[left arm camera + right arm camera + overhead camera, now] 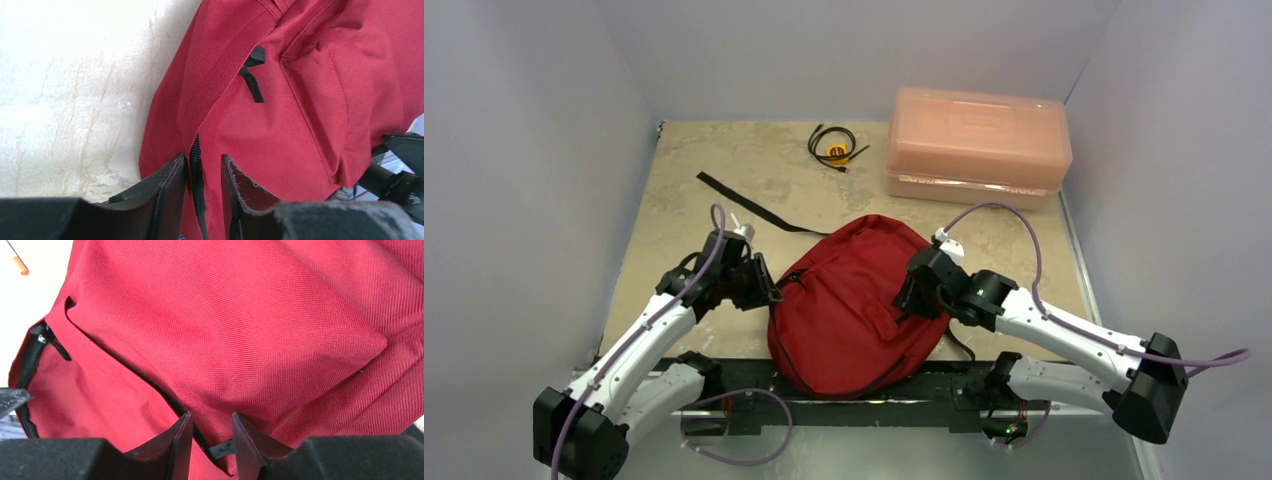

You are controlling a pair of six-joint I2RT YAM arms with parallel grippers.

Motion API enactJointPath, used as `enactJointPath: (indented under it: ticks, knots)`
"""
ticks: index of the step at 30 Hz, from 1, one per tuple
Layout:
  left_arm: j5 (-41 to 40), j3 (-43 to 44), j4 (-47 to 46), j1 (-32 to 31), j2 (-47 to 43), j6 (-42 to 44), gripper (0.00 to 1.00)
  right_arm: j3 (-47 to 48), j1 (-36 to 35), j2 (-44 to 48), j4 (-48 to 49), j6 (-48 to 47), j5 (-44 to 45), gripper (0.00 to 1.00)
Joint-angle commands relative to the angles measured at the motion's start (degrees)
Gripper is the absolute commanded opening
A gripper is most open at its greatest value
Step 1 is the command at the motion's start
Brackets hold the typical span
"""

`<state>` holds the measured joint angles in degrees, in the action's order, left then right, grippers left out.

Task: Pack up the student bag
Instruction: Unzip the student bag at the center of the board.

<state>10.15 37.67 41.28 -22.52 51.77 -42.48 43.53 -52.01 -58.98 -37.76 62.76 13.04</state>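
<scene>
The student bag (849, 300), dark red with black zippers, lies flat at the near middle of the table. My left gripper (762, 288) is at the bag's left edge. In the left wrist view its jaws (205, 172) stand a narrow gap apart, with the black zipper (196, 165) and red fabric showing flat between them. My right gripper (911, 292) is over the bag's right side. In the right wrist view its jaws (212, 425) stand slightly apart astride a seam and a small black tab (220, 449). A black zipper pull (251, 80) lies on the fabric.
A pink translucent plastic box (977, 147) stands at the back right. A coiled black cable with an orange piece (834, 147) lies left of it. A black strap (744, 205) lies on the table behind my left gripper. Grey walls close in on three sides.
</scene>
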Motion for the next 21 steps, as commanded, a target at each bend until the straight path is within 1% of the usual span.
enactJointPath:
  ticks: [1, 3, 5, 7, 9, 11, 14, 15, 17, 19, 21]
  knots:
    - [2.51, 0.21, -2.82, 0.02, -1.72, 0.4, 0.37, -0.49, -0.2, 0.53, -1.54, 9.89, 2.55, 0.38]
    - [2.57, 0.57, -1.7, 0.02, -3.93, 1.07, 0.47, -0.7, -0.22, 1.18, -1.89, 10.01, 3.13, 0.41]
    - [2.55, 1.49, -0.04, 0.02, -5.94, 1.78, 0.55, -0.36, -0.26, 1.92, -2.97, 9.49, 4.46, 0.48]
    - [2.74, 3.01, 1.92, 0.02, -7.72, 2.5, 0.58, 0.21, -0.29, 2.62, -4.53, 8.5, 5.14, 0.55]
    - [4.01, 4.68, 3.52, 0.02, -9.4, 3.17, 0.6, 0.82, -0.33, 3.5, -7.15, 8.02, 6.05, 0.57]
    - [5.66, 6.36, 4.45, 0.02, -11.03, 3.61, 0.62, 1.01, -0.37, 4.65, -9.32, 6.91, 6.96, 0.57]
    - [5.47, 10.33, 7.57, 0.02, -12.26, 4.18, 0.66, 1.43, -0.46, 5.42, -12.04, 6.03, 7.92, 0.57]
    - [5.15, 11.75, 8.48, 0.02, -12.49, 4.4, 0.67, 1.38, -0.46, 5.53, -11.69, 5.98, 7.07, 0.57]
    - [5.37, 13.88, 8.76, 0.02, -12.8, 4.46, 0.68, 0.78, -0.58, 5.54, -9.2, 5.92, 4.26, 0.53]
    - [8.71, 14.45, 6.66, 0.02, -12.87, 3.73, 0.68, 0.14, -0.92, 5.11, -6.89, 6.68, 2.28, 0.51]
    - [13.59, 12.65, 1.45, -0.17, -12.34, 1.54, 0.68, 0.15, -1.28, 4.42, -5.74, 7.25, 2.43, 0.5]
